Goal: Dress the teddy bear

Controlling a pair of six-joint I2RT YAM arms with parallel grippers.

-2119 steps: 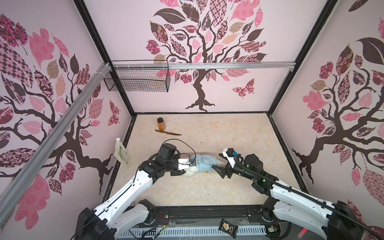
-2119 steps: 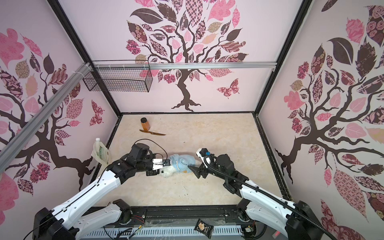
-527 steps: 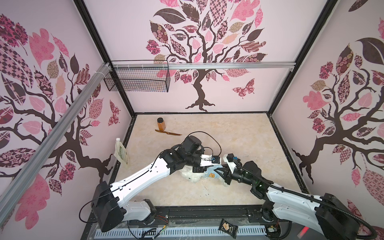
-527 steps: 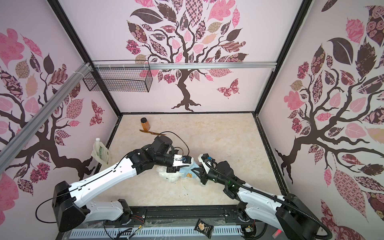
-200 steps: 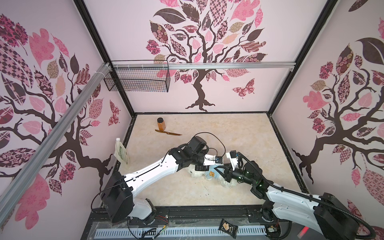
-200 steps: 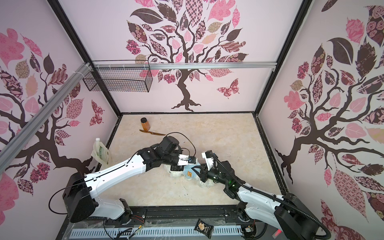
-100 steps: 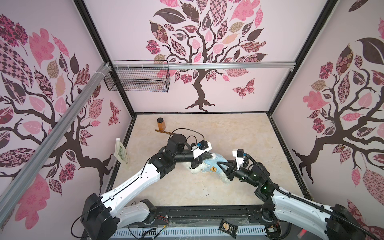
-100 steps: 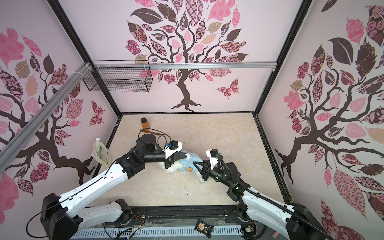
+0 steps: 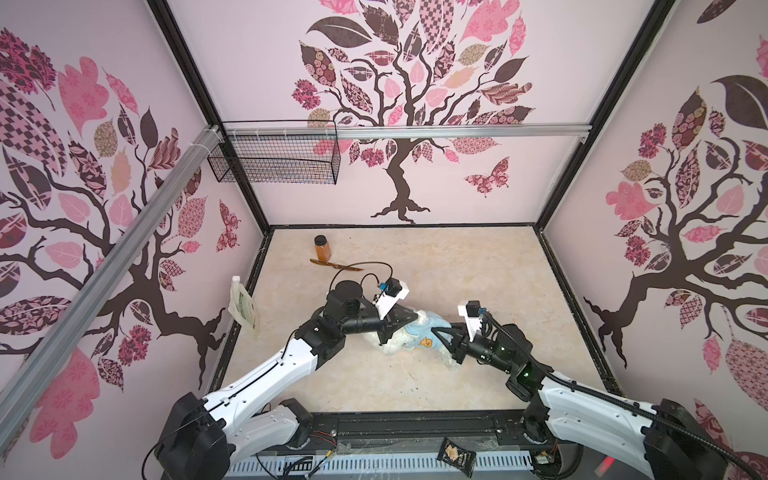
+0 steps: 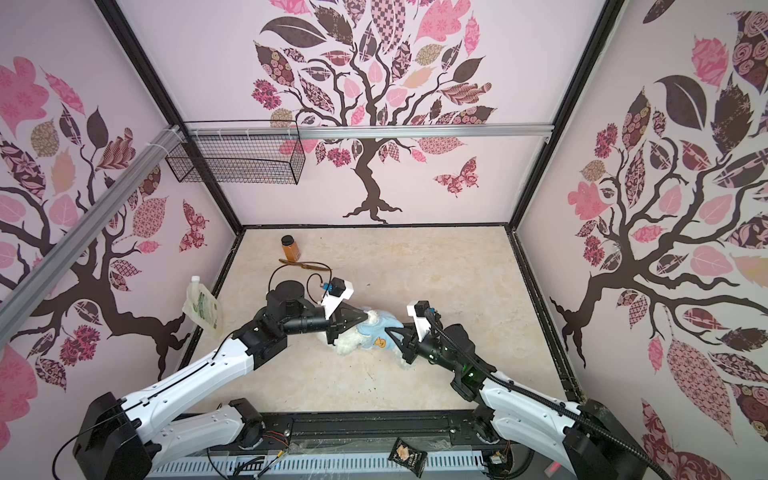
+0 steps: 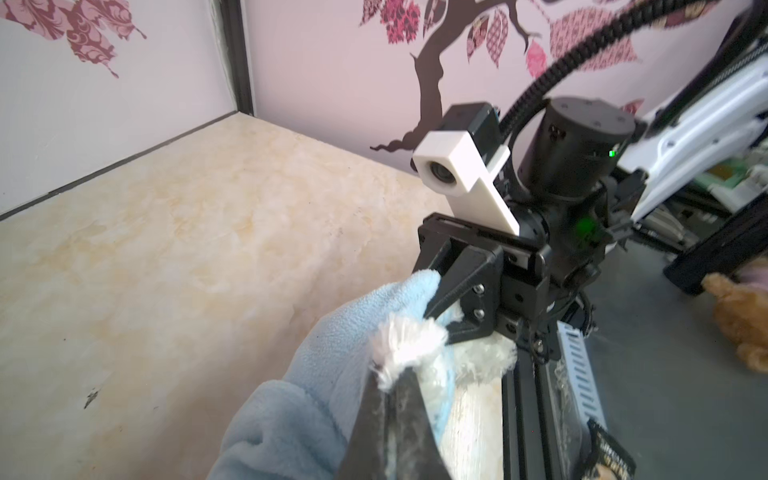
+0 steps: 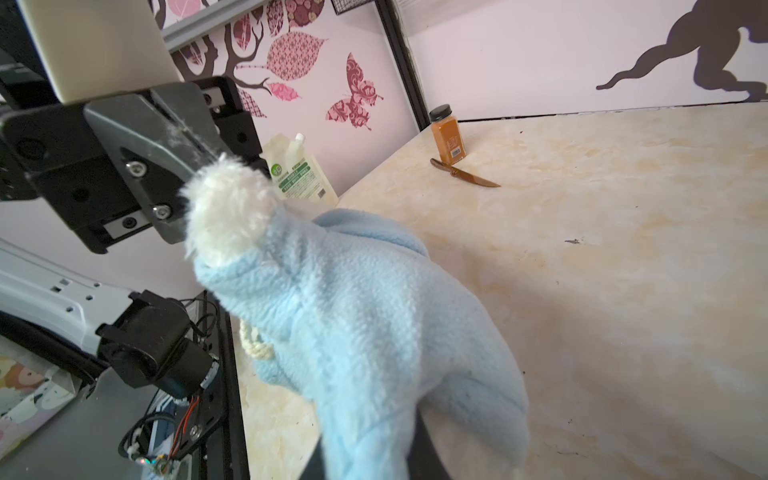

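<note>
The teddy bear [image 9: 397, 348] [image 10: 348, 345] is white and fluffy and lies mid-table, with a light blue shirt [image 9: 424, 334] [image 10: 376, 332] that carries an orange bear patch over its body. One white paw [image 12: 226, 208] [image 11: 405, 345] sticks out of a shirt sleeve. My left gripper [image 9: 412, 318] [image 10: 365, 318] [image 11: 390, 384] is shut on that paw. From the other side, my right gripper [image 9: 435, 331] [image 10: 388, 331] [image 12: 365, 457] is shut on the shirt's blue fleece [image 12: 353, 324]. The fabric hides its fingertips and the bear's head.
An orange spice jar [image 9: 322, 246] and a brown knife [image 9: 336, 265] lie at the back left. A refill pouch [image 9: 243, 305] leans on the left wall under a wire basket [image 9: 274, 153]. A snack packet [image 9: 456, 455] lies on the front rail.
Over the last second my left arm drew back to the left and its wrist turned, still holding the paw. The bear and shirt shifted slightly toward the back. The right gripper kept its grip.
</note>
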